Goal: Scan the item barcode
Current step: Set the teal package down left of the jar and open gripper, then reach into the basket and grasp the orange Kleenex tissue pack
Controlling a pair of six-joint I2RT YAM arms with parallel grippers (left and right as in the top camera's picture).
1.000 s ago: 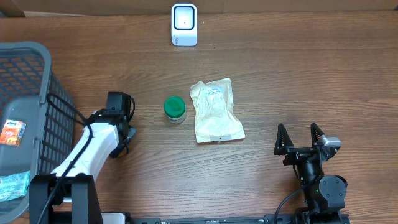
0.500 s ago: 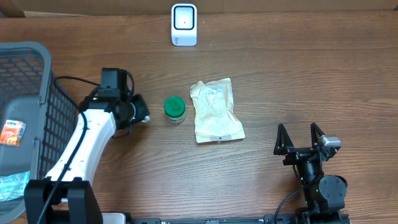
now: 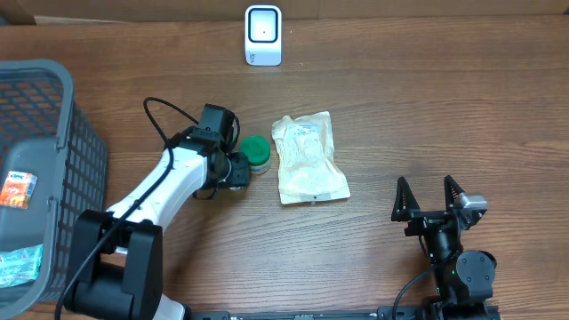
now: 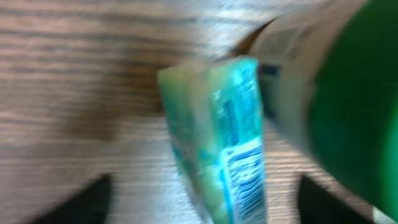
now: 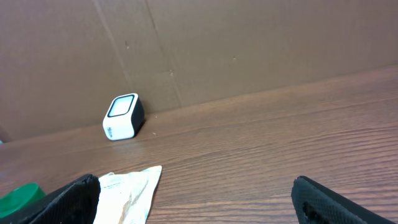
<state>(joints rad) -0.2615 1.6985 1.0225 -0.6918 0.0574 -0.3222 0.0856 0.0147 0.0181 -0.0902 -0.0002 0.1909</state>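
Note:
In the blurred left wrist view, a teal-green packet (image 4: 217,143) with a barcode on its edge stands on the wood between the two dark fingertips (image 4: 93,199) of my left gripper (image 4: 208,202). The jaws stand wide apart and do not touch it. A green-capped jar (image 3: 256,151) sits just right of the left gripper (image 3: 240,169); its cap (image 4: 354,93) fills that wrist view's right side. The packet is hidden under the gripper in the overhead view. The white scanner (image 3: 263,36) stands at the table's far edge. My right gripper (image 3: 429,197) rests open and empty at the front right.
A white pouch (image 3: 307,158) lies right of the jar. A grey wire basket (image 3: 53,80) at the left holds an orange-labelled packet (image 3: 18,188) and a teal one (image 3: 20,265). The right wrist view shows the scanner (image 5: 122,116) against a cardboard wall.
My left arm has swung right from beside the basket to the green-capped jar, and its jaws have gone from shut to open. The right arm has not moved.

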